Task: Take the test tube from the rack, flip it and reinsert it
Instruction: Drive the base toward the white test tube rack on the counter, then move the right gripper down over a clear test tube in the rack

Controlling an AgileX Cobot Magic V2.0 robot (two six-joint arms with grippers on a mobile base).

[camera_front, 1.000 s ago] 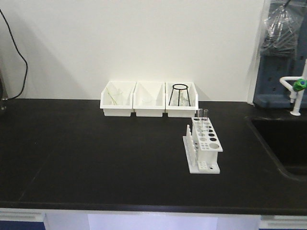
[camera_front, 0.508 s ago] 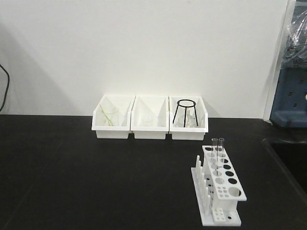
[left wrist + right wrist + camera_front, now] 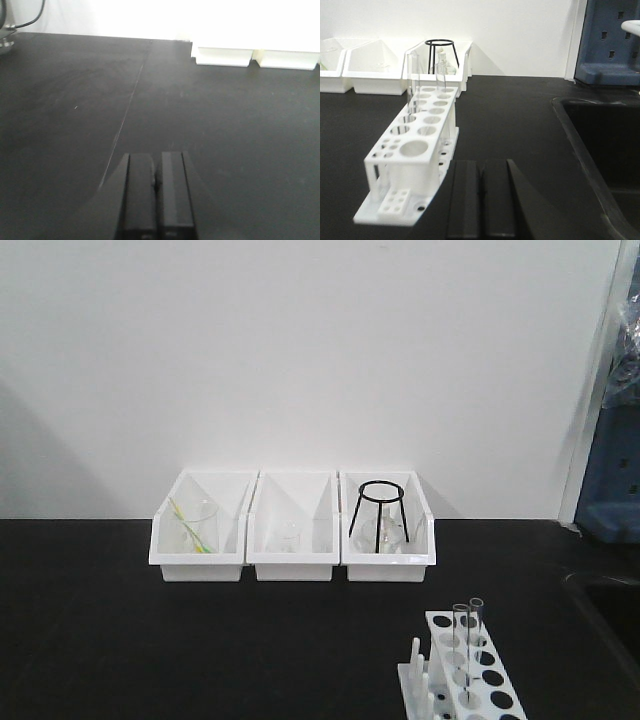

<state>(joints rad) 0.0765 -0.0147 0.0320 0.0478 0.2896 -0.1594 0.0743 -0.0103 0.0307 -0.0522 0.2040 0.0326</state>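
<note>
— 2 slim glass tubes stand upright in the rack (image 3: 415,150), both in holes at its far end, upper left of the right wrist view. The test tube (image 3: 411,82) on the left rises higher in frame; its twin (image 3: 440,77) stands just beside it, apart. I cannot tell which 1 is meant.

— And the grippers?

— The right gripper (image 3: 481,200) sits at bottom centre, fingers pressed together on nothing, near the rack's close end. The left gripper (image 3: 156,200) is pinched closed and empty too, over bare black counter (image 3: 75,100), with no rack in its view.

— How to take it well?

— The reach has not begun, I judge. Spread the right fingers first, come in above the top plate, and pinch the glass just under its rim from the side away from the twin. Lift straight up until the base clears the hole, and only then turn it over. Squeeze lightly: glass is slick and brittle.
</note>
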